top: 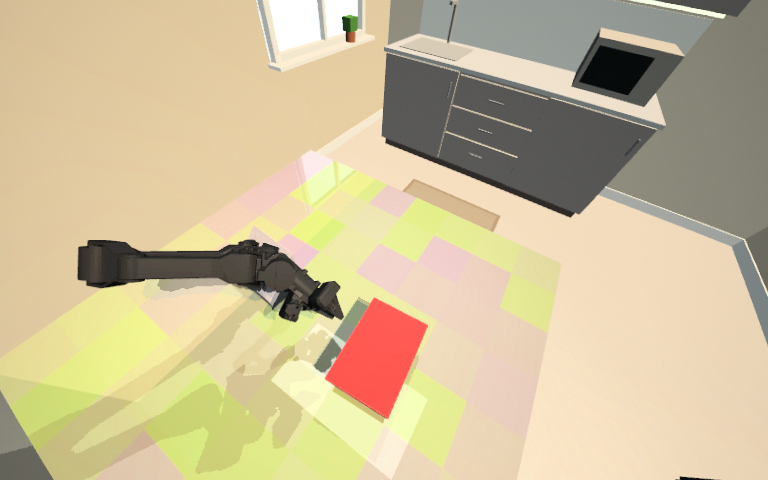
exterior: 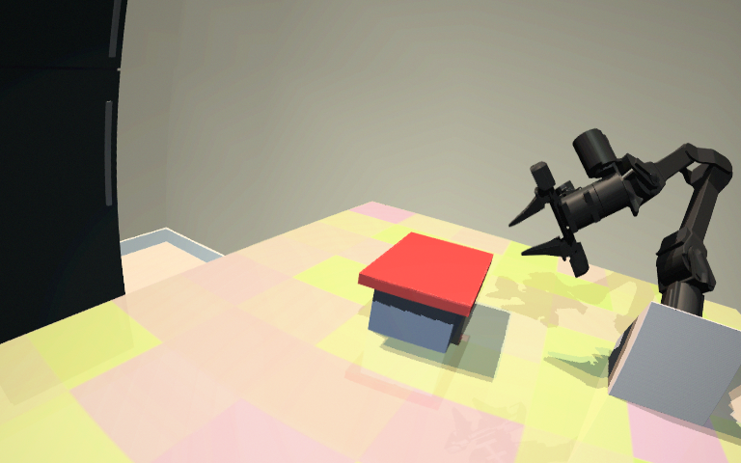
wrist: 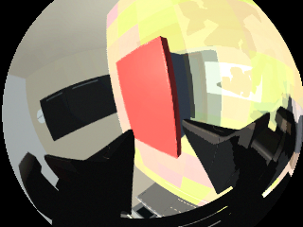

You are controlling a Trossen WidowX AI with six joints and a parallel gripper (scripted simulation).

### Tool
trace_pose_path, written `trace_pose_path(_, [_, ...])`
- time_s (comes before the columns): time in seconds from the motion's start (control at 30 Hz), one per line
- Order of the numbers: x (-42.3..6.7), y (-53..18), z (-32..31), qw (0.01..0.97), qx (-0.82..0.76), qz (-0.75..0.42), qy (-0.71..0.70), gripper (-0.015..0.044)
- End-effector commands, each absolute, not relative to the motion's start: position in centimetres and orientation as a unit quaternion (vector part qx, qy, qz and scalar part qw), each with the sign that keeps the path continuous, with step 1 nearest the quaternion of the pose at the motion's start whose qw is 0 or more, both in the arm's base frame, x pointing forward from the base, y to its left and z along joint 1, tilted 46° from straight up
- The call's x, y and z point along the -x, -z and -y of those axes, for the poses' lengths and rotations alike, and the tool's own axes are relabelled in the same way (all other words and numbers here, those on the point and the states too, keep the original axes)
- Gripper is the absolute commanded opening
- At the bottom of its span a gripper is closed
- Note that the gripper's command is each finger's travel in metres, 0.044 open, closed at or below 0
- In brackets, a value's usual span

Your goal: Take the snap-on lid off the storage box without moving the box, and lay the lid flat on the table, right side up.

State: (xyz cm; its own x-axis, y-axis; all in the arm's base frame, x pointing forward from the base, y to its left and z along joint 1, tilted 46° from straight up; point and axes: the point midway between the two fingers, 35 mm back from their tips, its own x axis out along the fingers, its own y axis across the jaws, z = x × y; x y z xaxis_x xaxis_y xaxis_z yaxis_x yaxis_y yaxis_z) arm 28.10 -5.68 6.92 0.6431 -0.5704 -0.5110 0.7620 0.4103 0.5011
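The red lid sits level on top of the blue-grey storage box and overhangs its walls. In the top view the lid hides nearly all of the box. My gripper is open, its fingers partly apart with nothing between them. It hangs in the air on the arm's side of the lid, tilted down toward it, and does not touch it. In the wrist view the lid lies beyond the fingertips. The lid's far side underneath is hidden.
The box stands on the patchwork-coloured table. The arm's grey base block is at the right in the exterior view. Kitchen drawers and a tall black cabinet stand beyond the table edges.
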Motion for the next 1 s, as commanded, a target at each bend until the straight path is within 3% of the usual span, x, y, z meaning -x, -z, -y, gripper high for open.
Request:
trace_pose_path(0.0, [-26.8,-4.3,7.9,0.830,-0.356,-0.140,0.406,0.0235])
trace_pose_path(0.97, [-29.2,-2.6,9.9,0.829,-0.356,-0.140,0.407,0.0235])
